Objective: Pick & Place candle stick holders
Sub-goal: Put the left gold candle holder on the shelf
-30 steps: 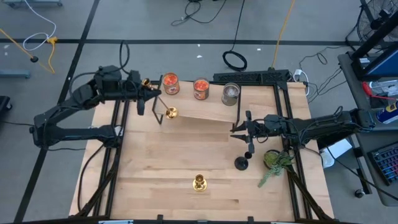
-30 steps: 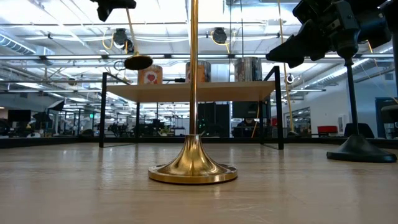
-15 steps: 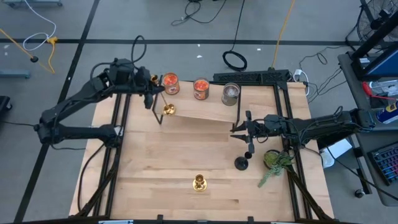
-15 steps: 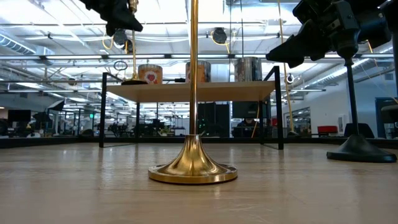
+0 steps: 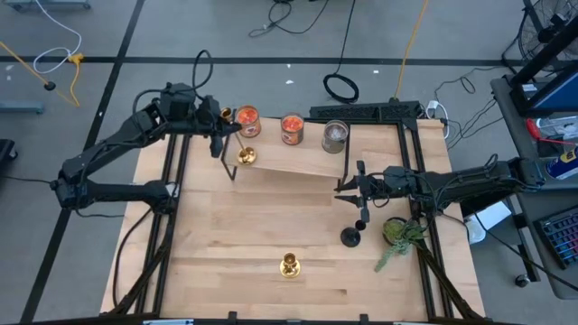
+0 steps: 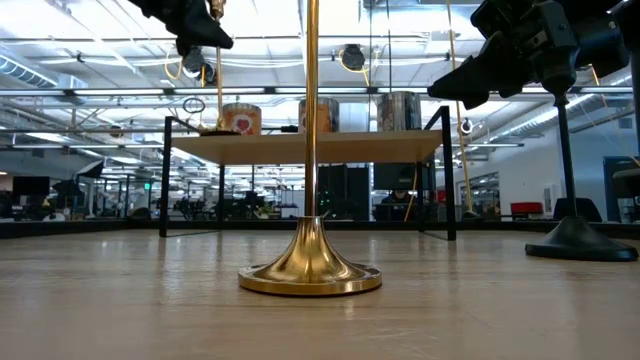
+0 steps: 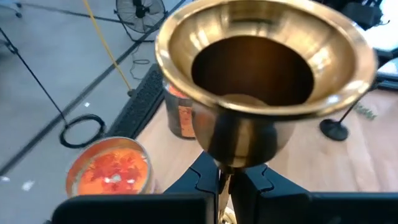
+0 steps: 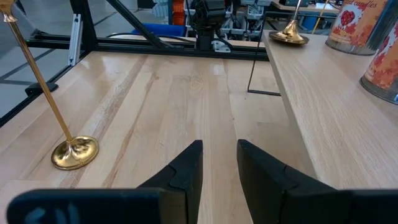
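Observation:
My left gripper is shut on a brass candle stick holder, whose round base sits on the left end of the wooden shelf. It also shows in the low view. A second brass holder stands on its base near the table's near edge. The black holder stands on its base at the right. My right gripper is open and empty, hovering just beyond the black holder. My left gripper pinches the brass holder's slim stem between its two fingers, just below the flared cup. The fingers come from the table's left side and lie across the stem. The holder stands about upright with its base on the shelf top.
Two orange jar candles and a grey jar candle stand along the shelf's far edge. A small green plant lies at the table's right edge. Bare wood lies between shelf and near brass holder.
My left gripper has moved toward the far edge and turned the brass holder from tilted, with its base hanging above the shelf, to about upright. The base now rests on the shelf's left end. The gripper stays shut on the stem.

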